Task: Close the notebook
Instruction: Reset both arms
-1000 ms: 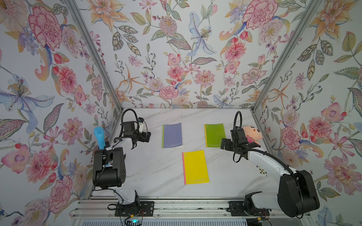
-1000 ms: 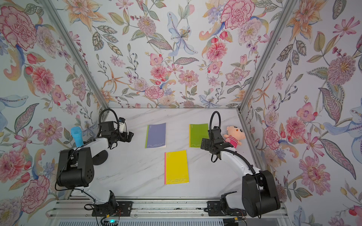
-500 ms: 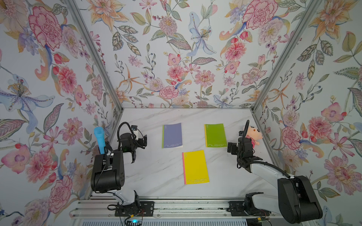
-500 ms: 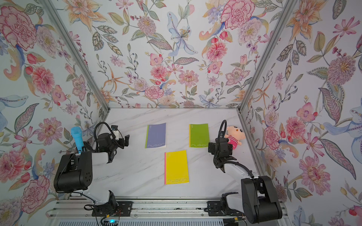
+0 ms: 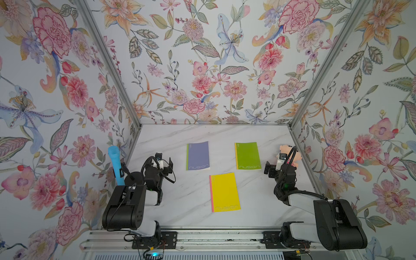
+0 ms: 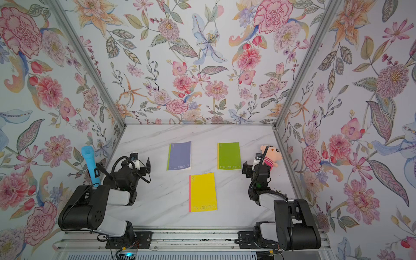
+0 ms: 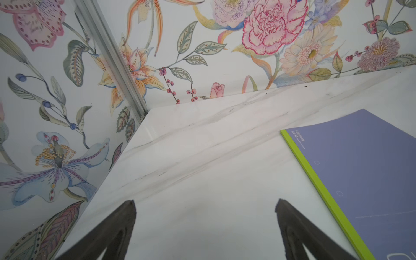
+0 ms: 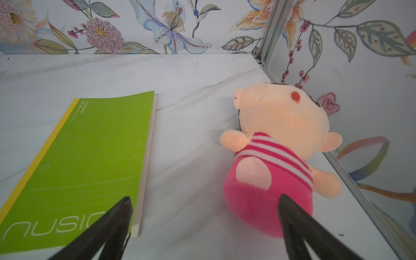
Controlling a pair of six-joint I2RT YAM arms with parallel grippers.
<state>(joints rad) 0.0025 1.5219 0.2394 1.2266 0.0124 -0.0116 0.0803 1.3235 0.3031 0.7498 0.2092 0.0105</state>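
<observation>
green notebook [image 8: 90, 162] | cover: "nusign", "A5 40" | lies closed

Both top views: high above near edge, looking down, sharing whole table [image 5: 202, 132]. Left wrist: low, faces far-left corner, purple notebook [image 7: 360, 180] close. Right wrist: low, faces far-right corner, green notebook [image 8: 90, 157] close.

In both top views we see the plush doll [image 6: 272, 153] only in part, behind the right arm [image 6: 260, 177]; the left arm [image 5: 153, 177] hides the blue tube [image 5: 116, 164] at its lower end. Wrist-view edges crop the purple notebook [image 7: 371, 180] and green notebook [image 8: 90, 157], its corner under a jaw of the right gripper [image 8: 204, 197]. Small cover print stays unreadable.
</observation>
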